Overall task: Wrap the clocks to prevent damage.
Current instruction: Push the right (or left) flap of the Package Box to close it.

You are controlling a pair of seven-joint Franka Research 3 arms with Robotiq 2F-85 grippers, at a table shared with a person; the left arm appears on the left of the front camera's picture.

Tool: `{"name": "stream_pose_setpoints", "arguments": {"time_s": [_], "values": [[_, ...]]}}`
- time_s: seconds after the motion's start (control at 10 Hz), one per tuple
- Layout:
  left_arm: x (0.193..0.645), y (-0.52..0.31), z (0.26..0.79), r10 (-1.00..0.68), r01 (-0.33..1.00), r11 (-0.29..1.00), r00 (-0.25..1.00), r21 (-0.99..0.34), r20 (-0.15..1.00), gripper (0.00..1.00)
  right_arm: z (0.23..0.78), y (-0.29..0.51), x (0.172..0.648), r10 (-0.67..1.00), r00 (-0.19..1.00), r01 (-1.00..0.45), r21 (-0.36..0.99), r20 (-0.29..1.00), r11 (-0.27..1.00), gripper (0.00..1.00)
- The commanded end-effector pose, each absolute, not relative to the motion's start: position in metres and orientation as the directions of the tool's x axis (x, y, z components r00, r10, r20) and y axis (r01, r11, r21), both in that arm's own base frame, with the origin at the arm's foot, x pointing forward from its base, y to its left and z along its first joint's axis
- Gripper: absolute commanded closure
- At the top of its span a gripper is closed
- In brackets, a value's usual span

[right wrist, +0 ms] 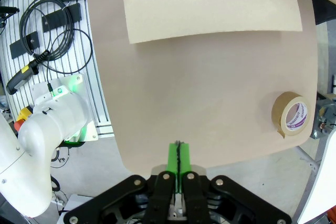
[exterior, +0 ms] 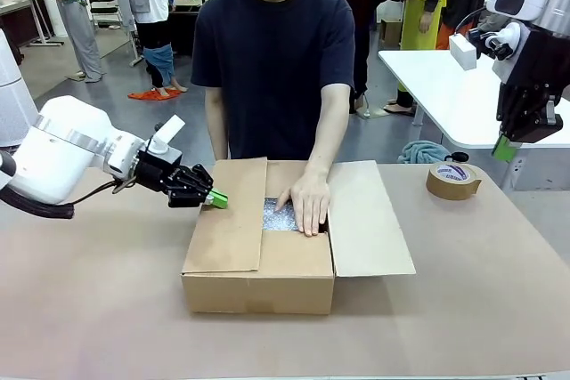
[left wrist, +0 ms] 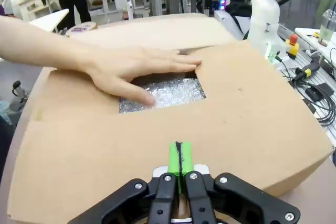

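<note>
Pressing the left flap (exterior: 227, 220) flat with the left gripper (exterior: 216, 199), jaws together, empty. Apply force just ahead of the jaws, short of the person's hand (exterior: 307, 206). Right gripper (exterior: 505, 149) likewise closed, empty.

**Browns, Black and Bright Green**

The cardboard box (exterior: 258, 278) is a plain light brown, and the table (exterior: 89, 309) under it is a duller tan. In the box's opening the bubble wrap (exterior: 278, 216) is silvery-clear, with a fine pattern of small round bubbles. At the far side the person's T-shirt (exterior: 272, 60) is dark navy. The left gripper (exterior: 218, 200) and right gripper (exterior: 504, 149) are black with bright green pads (left wrist: 173, 156). The left arm (exterior: 53, 162) and right arm (exterior: 525, 2) are white. At the far right the tape roll (exterior: 452, 181) is tan, and its inner core is white with purple print. Just beyond it, the cloth (exterior: 423, 150) is teal.
</note>
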State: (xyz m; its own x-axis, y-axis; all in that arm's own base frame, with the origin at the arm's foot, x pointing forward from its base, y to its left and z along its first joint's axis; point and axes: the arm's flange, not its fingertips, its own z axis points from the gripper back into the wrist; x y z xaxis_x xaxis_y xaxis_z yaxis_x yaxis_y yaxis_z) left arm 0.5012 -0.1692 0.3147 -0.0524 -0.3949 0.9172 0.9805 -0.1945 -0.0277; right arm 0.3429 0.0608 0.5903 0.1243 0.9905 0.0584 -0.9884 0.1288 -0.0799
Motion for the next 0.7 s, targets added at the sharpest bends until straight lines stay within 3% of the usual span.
{"name": "stream_pose_setpoints", "arguments": {"time_s": [0.0,0.3,0.6], "values": [[0.507,-0.168,0.303,-0.411,0.984,-0.174,-0.040,-0.036,0.911,1.00,0.589,0.062,0.343,0.989,0.132,-0.988,-0.073,0.071,0.137,0.99],[0.508,-0.151,0.304,-0.364,0.984,-0.157,0.024,-0.087,0.931,1.00,0.589,0.062,0.343,0.989,0.132,-0.988,-0.073,0.071,0.137,0.99],[0.504,-0.164,0.312,-0.384,0.981,-0.185,-0.021,-0.054,0.923,1.00,0.589,0.062,0.343,0.989,0.132,-0.988,-0.073,0.071,0.137,0.99]]}}
